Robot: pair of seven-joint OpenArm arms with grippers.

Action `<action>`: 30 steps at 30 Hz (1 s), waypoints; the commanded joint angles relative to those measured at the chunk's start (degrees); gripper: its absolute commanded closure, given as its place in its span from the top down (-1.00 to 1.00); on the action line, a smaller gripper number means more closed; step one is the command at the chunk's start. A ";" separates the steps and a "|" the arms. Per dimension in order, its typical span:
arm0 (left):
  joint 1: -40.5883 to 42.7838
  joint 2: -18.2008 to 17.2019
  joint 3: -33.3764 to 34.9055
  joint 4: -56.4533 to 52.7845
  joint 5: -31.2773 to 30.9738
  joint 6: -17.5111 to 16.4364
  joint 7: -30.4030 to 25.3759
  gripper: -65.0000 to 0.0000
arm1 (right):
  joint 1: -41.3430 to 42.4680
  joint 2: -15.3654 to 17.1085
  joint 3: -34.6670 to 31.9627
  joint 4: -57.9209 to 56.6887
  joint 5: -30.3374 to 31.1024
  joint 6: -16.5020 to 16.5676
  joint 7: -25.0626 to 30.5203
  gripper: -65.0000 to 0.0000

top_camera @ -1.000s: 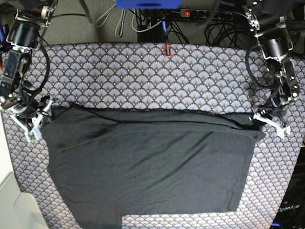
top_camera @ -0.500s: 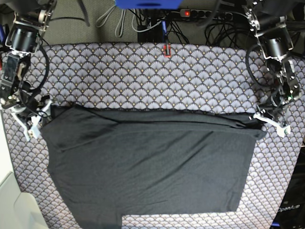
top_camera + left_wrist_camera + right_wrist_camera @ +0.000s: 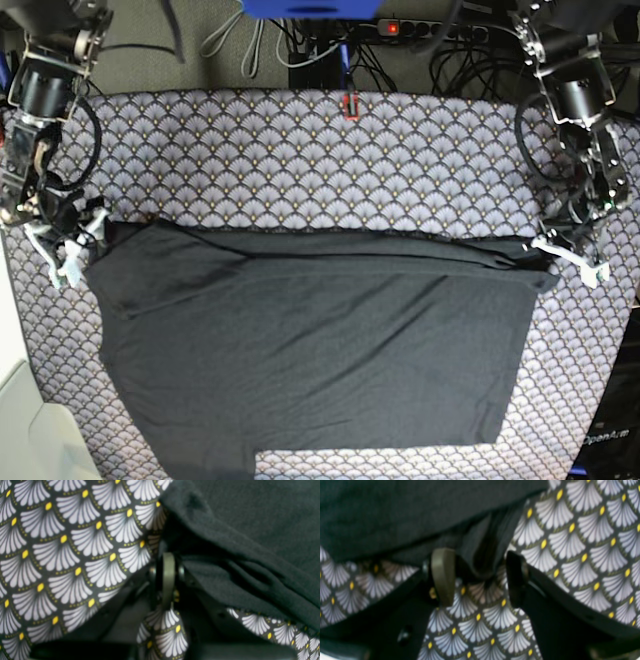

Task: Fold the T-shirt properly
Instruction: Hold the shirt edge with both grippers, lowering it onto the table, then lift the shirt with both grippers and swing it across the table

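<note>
T-shirt lies flat across the near half of the tablecloth, far part already doubled over into a straight fold line, bottom running off the near edge. Thin, soft, light stuff, I reckon; it'll sag and drag, so take it at the corners of that fold, both ends together. Long axis runs side to side along the fold, w/ a sleeve toward the near left corner. Left gripper pressed together at the fold's end, likely pinching cloth. Right gripper spread, a fabric edge between its fingers, not nipped yet.
</note>
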 commanded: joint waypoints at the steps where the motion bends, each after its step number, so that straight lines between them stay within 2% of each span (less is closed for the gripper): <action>1: -0.38 -0.48 -0.08 0.39 0.68 0.17 1.71 -0.99 | 0.91 1.20 0.30 0.61 0.36 -0.03 0.92 0.02; 5: -0.38 -0.48 -0.17 0.39 0.68 0.17 1.71 -0.99 | 0.91 1.20 0.12 0.43 0.36 -0.03 0.92 0.00; 7: -0.38 -0.66 0.10 0.48 0.59 0.17 1.71 -0.99 | 0.91 1.20 0.04 0.43 0.36 -0.03 0.92 -0.10; 9: -0.38 -0.75 0.10 0.48 0.59 0.17 1.71 -0.99 | 0.74 1.20 0.04 0.35 0.36 -0.03 0.92 -0.30; 13: -0.29 -0.92 0.10 0.48 0.85 0.17 1.80 -0.99 | 0.38 1.20 0.30 0.35 0.36 -0.03 0.48 -0.99; 16: 0.23 -1.28 -0.08 1.36 0.85 0.17 4.88 -0.99 | -1.29 2.61 0.30 1.31 0.45 -0.03 0.39 -0.98; 20: 0.41 -3.30 -0.25 7.95 0.76 0.17 9.89 -0.99 | -3.84 3.66 0.30 6.68 0.54 -0.03 0.30 -1.00; 24: 2.26 -4.18 -0.25 14.63 0.85 0.17 13.93 -0.99 | -8.23 3.75 0.30 16.35 0.54 -0.03 0.04 -1.00; 30: 7.97 -4.70 -0.34 22.72 0.68 0.17 18.24 -0.99 | -14.91 3.66 0.74 26.90 0.54 -0.03 -3.92 -1.00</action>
